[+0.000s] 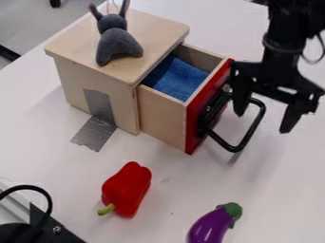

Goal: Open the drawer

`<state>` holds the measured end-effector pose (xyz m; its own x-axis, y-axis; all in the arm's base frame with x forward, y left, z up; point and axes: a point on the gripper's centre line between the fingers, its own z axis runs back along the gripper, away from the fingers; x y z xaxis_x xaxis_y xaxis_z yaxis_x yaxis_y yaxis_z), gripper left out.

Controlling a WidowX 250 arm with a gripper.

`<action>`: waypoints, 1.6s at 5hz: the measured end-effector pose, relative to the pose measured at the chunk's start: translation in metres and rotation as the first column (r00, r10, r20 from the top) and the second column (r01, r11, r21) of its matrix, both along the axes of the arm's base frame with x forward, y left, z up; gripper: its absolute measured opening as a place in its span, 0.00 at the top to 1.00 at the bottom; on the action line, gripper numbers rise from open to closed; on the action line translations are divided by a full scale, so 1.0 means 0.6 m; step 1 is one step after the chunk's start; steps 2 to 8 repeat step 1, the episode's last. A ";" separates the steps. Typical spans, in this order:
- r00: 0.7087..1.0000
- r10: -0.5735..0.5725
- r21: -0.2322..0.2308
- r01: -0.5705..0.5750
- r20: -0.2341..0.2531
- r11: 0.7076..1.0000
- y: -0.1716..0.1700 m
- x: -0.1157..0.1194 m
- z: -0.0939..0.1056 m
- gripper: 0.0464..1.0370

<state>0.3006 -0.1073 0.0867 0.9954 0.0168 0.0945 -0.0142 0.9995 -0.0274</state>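
Our black two-finger gripper [262, 122] hangs with fingers spread, the black looped handle's outer bar [253, 128] showing between them, slanting far-right to near-left. Leftward, the red-fronted wooden drawer [164, 114] stands open; we'd pull right and nearward for more.

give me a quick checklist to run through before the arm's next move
1. Drawer open: ok, blue cloth shows inside.
2. Drawer fully out: cannot tell.
3. Gripper off the handle: cannot tell; its fingers are apart, one overlapping it in view.
4. Box taped down: ok, tape runs onto the table.
5. Pepper beside the drawer's path: ok.
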 end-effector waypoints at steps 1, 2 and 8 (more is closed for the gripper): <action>1.000 0.007 -0.018 -0.006 0.016 1.000 0.003 -0.017 0.036 0.04; 1.000 0.007 -0.018 -0.006 0.016 1.000 0.003 -0.017 0.036 0.04; 1.000 0.007 -0.018 -0.006 0.016 1.000 0.003 -0.017 0.036 0.04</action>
